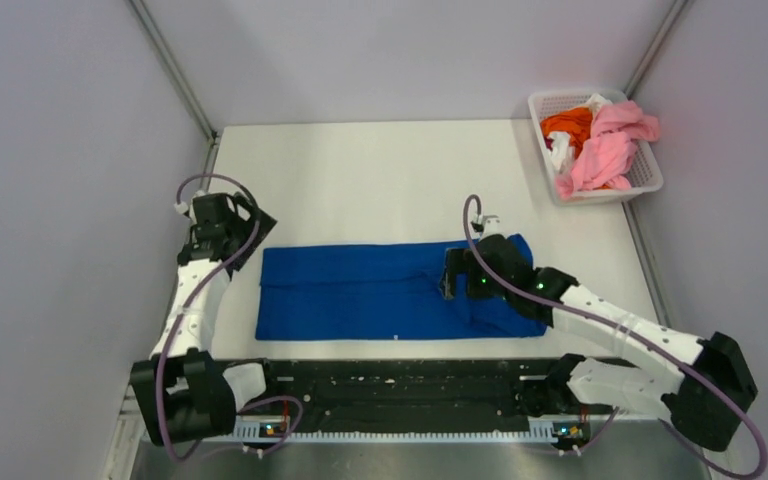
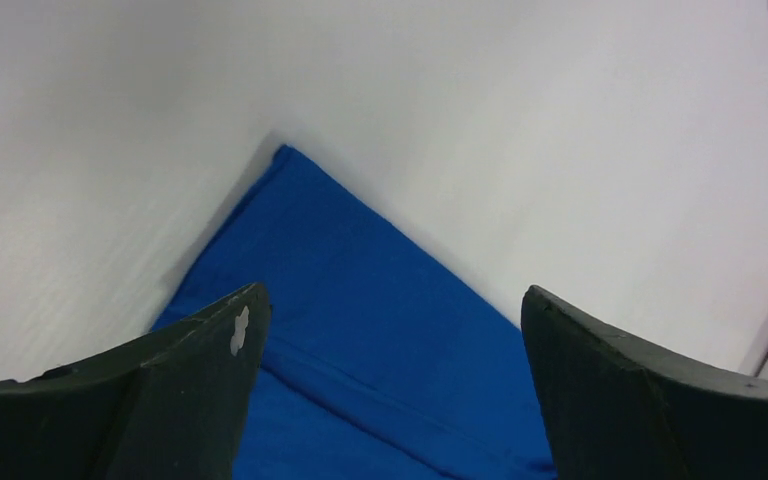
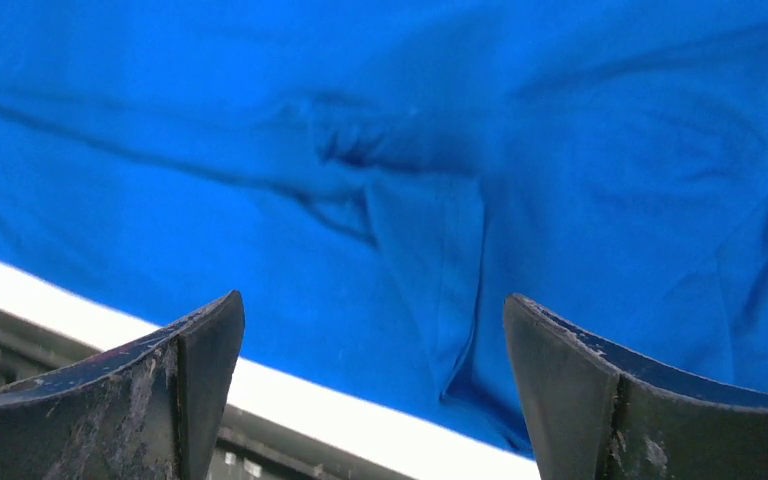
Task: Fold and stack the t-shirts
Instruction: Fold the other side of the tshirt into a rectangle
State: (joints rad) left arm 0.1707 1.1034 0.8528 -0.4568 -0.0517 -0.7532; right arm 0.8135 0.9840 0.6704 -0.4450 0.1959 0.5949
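A royal blue t-shirt (image 1: 360,290) lies folded into a long flat strip across the middle of the white table; its print is hidden. My left gripper (image 1: 250,232) is open and empty just off the strip's far left corner (image 2: 290,165). My right gripper (image 1: 447,275) is open and empty over the strip's right part, above a folded sleeve (image 3: 430,250), nearer its back edge. Pink (image 1: 605,150), orange (image 1: 567,124) and white (image 1: 561,150) t-shirts lie crumpled in the basket.
A white lattice basket (image 1: 650,178) stands at the table's far right corner. Grey walls close in the left, back and right. A black rail (image 1: 410,385) runs along the near edge between the arm bases. Bare white table (image 1: 380,180) lies behind the strip.
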